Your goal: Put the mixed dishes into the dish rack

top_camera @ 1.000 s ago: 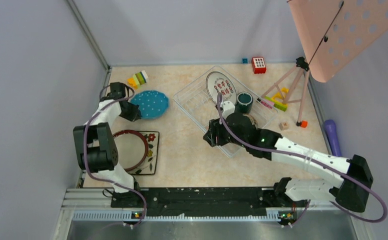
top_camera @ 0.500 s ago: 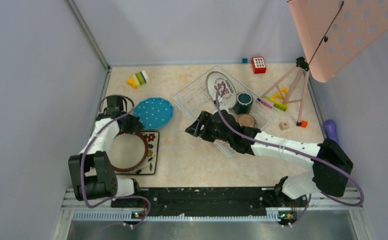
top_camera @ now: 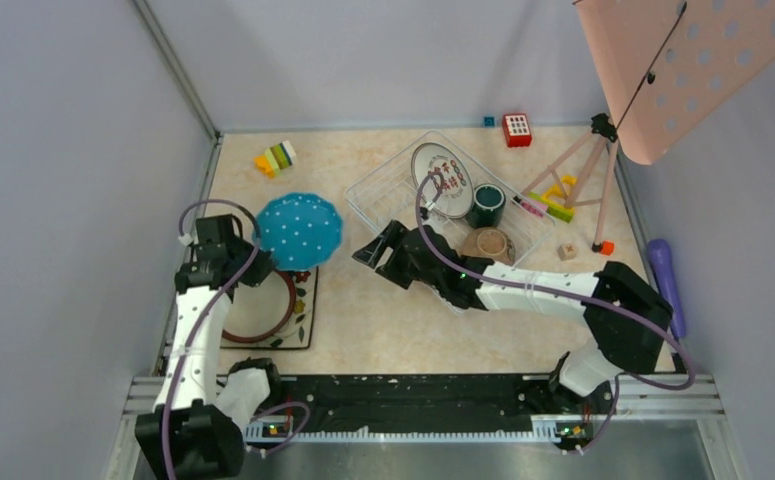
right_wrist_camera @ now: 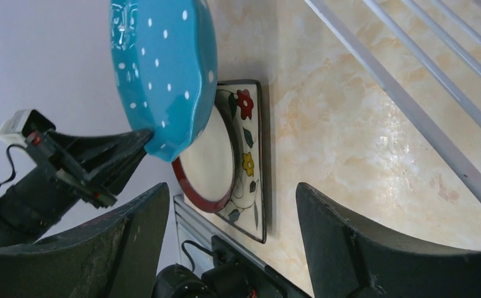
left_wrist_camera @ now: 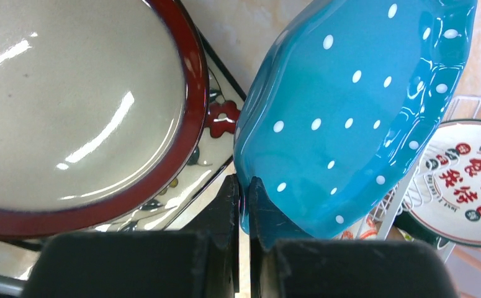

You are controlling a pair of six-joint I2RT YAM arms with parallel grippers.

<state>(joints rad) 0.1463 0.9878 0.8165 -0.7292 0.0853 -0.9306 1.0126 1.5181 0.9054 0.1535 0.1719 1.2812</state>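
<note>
Grip of left jaws on rim of blue white-dotted round plate (top_camera: pixel 298 232), aloft, tilted over square leaf-patterned plate (top_camera: pixel 304 292) at surface's left edge. Right jaws apart, empty, beside white wire dish rack (top_camera: pixel 388 190).

Plates: three, namely one blue plate (top_camera: pixel 299 231) at left of centre, one square plate (top_camera: pixel 303 300) at lower left and one lettered plate (top_camera: pixel 445 178) at upper centre. Bowls: two, namely one red-rimmed bowl (top_camera: pixel 263 305) at lower left and one brown bowl (top_camera: pixel 489 243) at centre right. Mugs: one mug (top_camera: pixel 485 204). Racks: one rack (top_camera: pixel 388 190). Boards: one pink board (top_camera: pixel 693 70) at upper right, on one tripod (top_camera: pixel 601 126). Toy blocks: one striped stack (top_camera: pixel 276 158), one red block (top_camera: pixel 516 130), one blue cube (top_camera: pixel 489 121), one yellow-green group (top_camera: pixel 555 202), one beige cube (top_camera: pixel 567 251) and one orange cube (top_camera: pixel 607 247); pieces within the stack and the group cannot be counted. Purple objects: one purple object (top_camera: pixel 662 268) at the right edge.
</note>
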